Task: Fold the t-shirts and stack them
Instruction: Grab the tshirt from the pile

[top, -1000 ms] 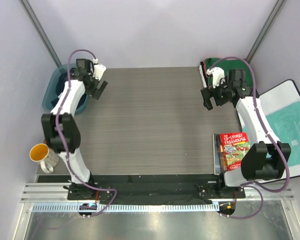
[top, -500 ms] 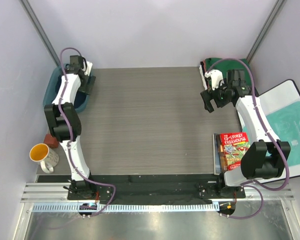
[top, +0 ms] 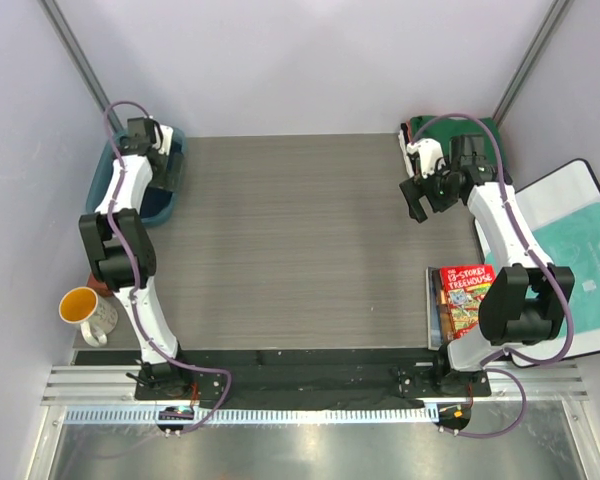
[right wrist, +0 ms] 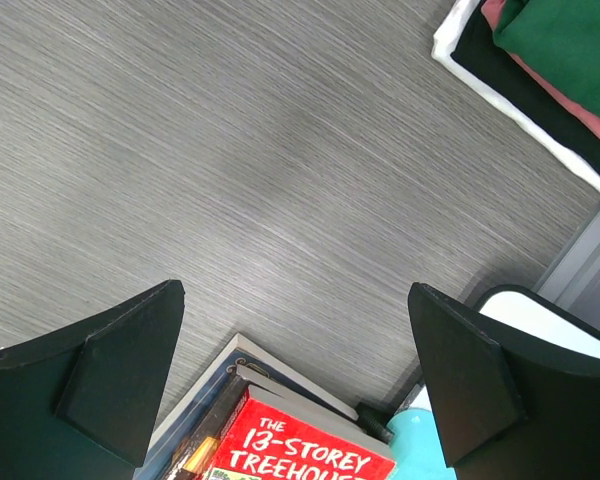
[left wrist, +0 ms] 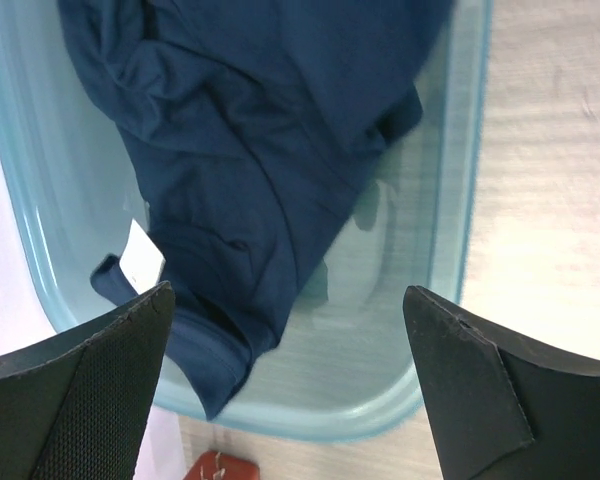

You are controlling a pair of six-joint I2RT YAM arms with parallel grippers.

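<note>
A dark navy t-shirt (left wrist: 250, 150) with a small white tag (left wrist: 142, 252) lies crumpled in a teal plastic bin (left wrist: 450, 250). My left gripper (left wrist: 290, 400) hangs open above the bin's near end, jaws wide apart and empty; in the top view it (top: 170, 168) is over the bin (top: 105, 175) at the far left. Folded shirts, green (right wrist: 570, 40) over salmon-red (right wrist: 555, 95), are stacked at the table's far right corner (top: 420, 128). My right gripper (right wrist: 295, 400) is open and empty above the bare table, in front of that stack (top: 420, 195).
A stack of books with a red cover (top: 468, 298) lies at the right edge, also seen in the right wrist view (right wrist: 300, 455). A teal-printed flat bag (top: 580, 250) lies off the table's right. A yellow-lined mug (top: 85, 312) stands at the left. A small red object (left wrist: 215, 468) lies beside the bin.
My left arm has swung left and back, from over the table's far left corner to above the teal bin. My right gripper has barely shifted.
</note>
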